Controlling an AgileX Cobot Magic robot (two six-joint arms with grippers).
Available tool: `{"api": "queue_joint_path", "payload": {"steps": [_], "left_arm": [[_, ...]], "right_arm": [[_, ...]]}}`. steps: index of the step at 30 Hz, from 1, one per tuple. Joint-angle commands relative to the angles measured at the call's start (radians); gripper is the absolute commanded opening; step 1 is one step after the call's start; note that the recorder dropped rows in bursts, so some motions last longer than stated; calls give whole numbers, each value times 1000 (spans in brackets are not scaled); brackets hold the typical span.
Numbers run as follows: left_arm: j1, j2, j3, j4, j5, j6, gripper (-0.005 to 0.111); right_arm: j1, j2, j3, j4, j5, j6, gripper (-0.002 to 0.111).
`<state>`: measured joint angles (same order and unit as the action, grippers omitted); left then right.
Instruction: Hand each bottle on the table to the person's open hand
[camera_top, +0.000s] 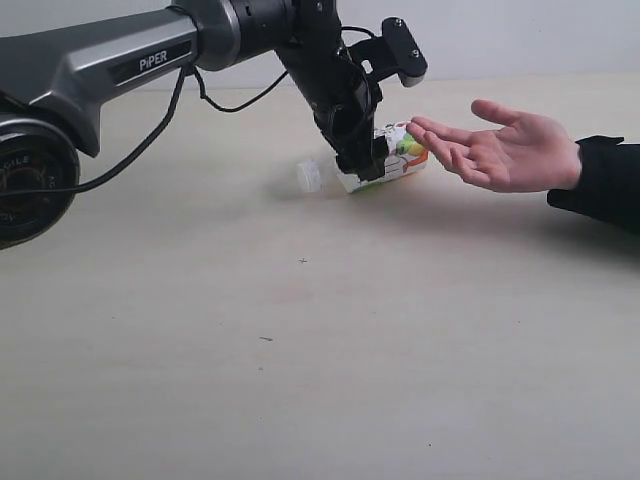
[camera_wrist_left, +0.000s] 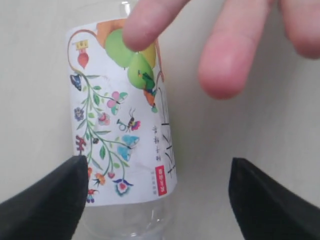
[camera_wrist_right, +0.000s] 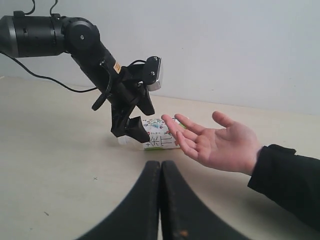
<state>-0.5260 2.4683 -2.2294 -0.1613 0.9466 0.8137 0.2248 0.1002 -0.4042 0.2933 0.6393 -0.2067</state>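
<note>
A squarish clear bottle (camera_top: 398, 158) with a white floral label lies on its side on the pale table (camera_top: 300, 340), its white cap (camera_top: 308, 176) pointing away from the person. My left gripper (camera_top: 366, 166) hangs over it, open. In the left wrist view the bottle (camera_wrist_left: 125, 130) sits beside one jaw, the other jaw well clear of it. The person's open hand (camera_top: 510, 150) waits palm up, its fingers (camera_wrist_left: 220, 65) above the label's far end. My right gripper (camera_wrist_right: 161, 167) is shut and empty, well above the table, facing the bottle (camera_wrist_right: 160, 137) and hand (camera_wrist_right: 215, 145).
The left arm (camera_top: 110, 65) stretches across from the left edge with a loose black cable (camera_top: 150, 140) under it. The person's black sleeve (camera_top: 605, 180) rests at the right edge. A pale wall (camera_wrist_right: 225, 45) stands behind the table.
</note>
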Motion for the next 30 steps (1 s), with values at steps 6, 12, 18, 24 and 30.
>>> {"api": "queue_joint_path", "payload": {"steps": [6,12,18,24,30], "left_arm": [[-23,-4,-7,219,48,-162,76],[-21,-2,-7,335,79,-160,76],[-21,11,-7,335,15,-157,76],[-19,24,-7,335,29,-160,76],[-19,26,-7,335,49,-160,76]], "right_arm": [[-3,-5,3,-6,-14,-4,0],[-3,-5,3,-6,-14,-4,0],[-3,-5,3,-6,-14,-4,0],[-3,-5,3,-6,-14,-4,0],[-3,-5,3,-6,-14,-4,0]]}}
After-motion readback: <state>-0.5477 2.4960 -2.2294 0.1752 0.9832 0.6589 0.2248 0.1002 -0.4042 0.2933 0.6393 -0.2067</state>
